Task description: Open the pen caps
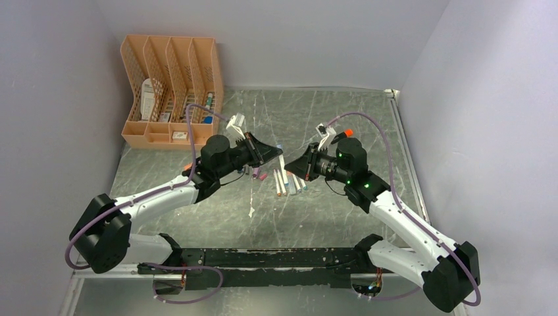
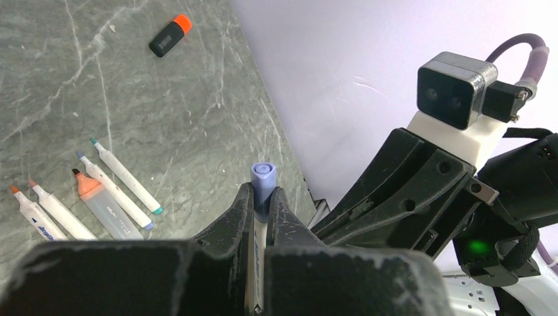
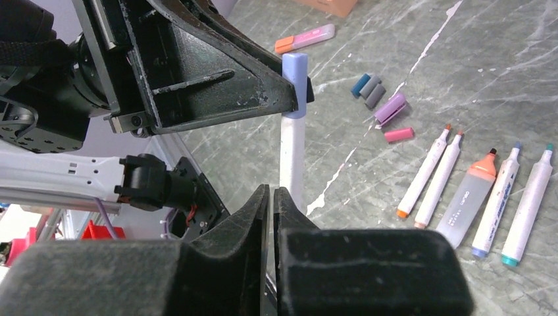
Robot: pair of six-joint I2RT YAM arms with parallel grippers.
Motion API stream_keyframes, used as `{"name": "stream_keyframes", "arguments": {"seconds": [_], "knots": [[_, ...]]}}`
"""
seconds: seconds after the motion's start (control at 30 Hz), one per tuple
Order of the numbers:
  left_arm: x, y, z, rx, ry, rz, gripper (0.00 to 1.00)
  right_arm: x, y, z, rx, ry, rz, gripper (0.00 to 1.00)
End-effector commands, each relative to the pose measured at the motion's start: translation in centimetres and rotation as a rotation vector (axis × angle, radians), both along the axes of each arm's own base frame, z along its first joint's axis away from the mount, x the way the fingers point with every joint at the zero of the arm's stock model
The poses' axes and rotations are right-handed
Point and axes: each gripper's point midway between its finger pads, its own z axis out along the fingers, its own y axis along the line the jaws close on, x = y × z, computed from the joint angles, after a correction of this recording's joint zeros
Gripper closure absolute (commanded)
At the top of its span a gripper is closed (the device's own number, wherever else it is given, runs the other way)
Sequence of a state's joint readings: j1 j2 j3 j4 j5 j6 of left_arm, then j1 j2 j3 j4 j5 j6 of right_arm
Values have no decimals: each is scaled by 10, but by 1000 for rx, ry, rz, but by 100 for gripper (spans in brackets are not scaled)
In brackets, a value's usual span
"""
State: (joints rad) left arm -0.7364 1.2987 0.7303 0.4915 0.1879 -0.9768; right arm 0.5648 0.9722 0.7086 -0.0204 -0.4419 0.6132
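Note:
My left gripper (image 2: pixel 261 195) is shut on a blue pen cap (image 2: pixel 262 176), with the pen's white barrel running back between its fingers. In the right wrist view the same cap (image 3: pixel 294 69) sits on top of the barrel (image 3: pixel 293 158), pinched by the left fingers (image 3: pixel 283 99). My right gripper (image 3: pixel 272 192) is shut with nothing visible between its jaws. The barrel's lower end passes just behind its right finger. Loose pen caps lie on the table: blue (image 3: pixel 360 85), grey (image 3: pixel 374 93), purple (image 3: pixel 390 108) and pink (image 3: pixel 399 134). Both grippers (image 1: pixel 278 155) (image 1: pixel 293 166) meet at mid-table.
A row of uncapped pens (image 3: pixel 500 197) and an orange-tipped highlighter (image 3: pixel 474 194) lies right of the caps. A pink-and-orange highlighter (image 3: pixel 304 38) lies further left. A black marker (image 2: pixel 170 36) rests apart. An orange file organiser (image 1: pixel 172 92) stands at the back left.

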Motion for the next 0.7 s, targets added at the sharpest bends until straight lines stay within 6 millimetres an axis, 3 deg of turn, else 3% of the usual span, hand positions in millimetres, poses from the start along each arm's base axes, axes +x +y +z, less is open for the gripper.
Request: {"name": "stream_keyframes", "arguments": {"seconds": [0.0,0.2,0.4,0.47,0.57,0.67], "knots": [[1,-5,17,-33,-45,-11,93,-2,1,2,5,-10,9,90],[0,-3,21,-41,-51,-9,93,1,5,-9,-12,15,19,69],[-2,-4,22,-62,-48,-14,93,1,14,-16,-9,26,47,67],[-2,-5,24,-75,-50,-17,93,2,17,-18,-13,27,52,75],[-3,-5,24,-76,-51,-21,90,2,19,-19,-17,24,56,96],[-2,-6,24,-69,-54,-27,70,0,20,-17,-20,18,67,100]]}}
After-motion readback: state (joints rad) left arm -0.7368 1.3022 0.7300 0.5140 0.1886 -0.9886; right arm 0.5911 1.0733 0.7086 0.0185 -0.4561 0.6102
